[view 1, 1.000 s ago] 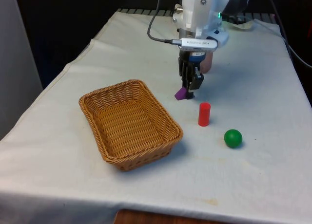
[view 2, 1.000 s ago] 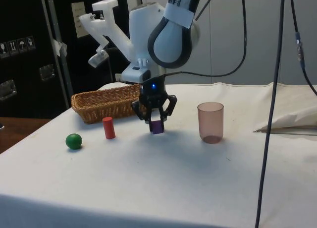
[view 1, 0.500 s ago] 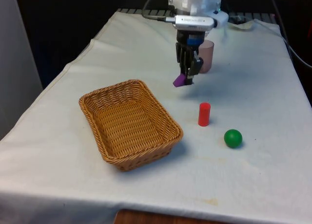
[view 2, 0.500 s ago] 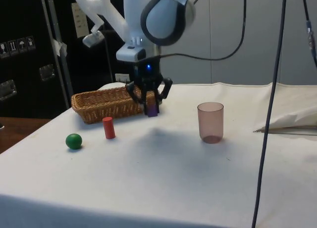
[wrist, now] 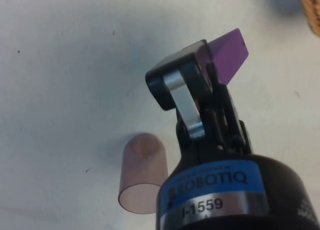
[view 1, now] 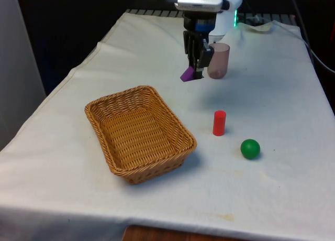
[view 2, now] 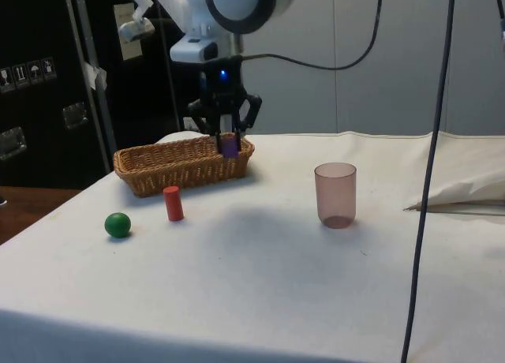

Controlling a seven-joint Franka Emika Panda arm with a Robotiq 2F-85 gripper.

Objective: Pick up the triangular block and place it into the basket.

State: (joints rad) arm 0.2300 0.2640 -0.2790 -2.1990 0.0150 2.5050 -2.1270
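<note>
White-clothed table (view 1: 78,94) bears: wicker basket (view 1: 140,132) left, red cylinder (view 1: 219,122), green ball (view 1: 250,149) right, translucent cup (view 1: 219,60) far.

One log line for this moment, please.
gripper: shut on purple triangular block | block: lifted off cloth | wicker basket: empty | stage: carrying

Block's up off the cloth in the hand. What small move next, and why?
Probably carry it sideways toward the front view's left, keeping height. The hand holds the purple triangular block in the air near the pink cup, not yet over the basket, whose rim it must clear.
</note>
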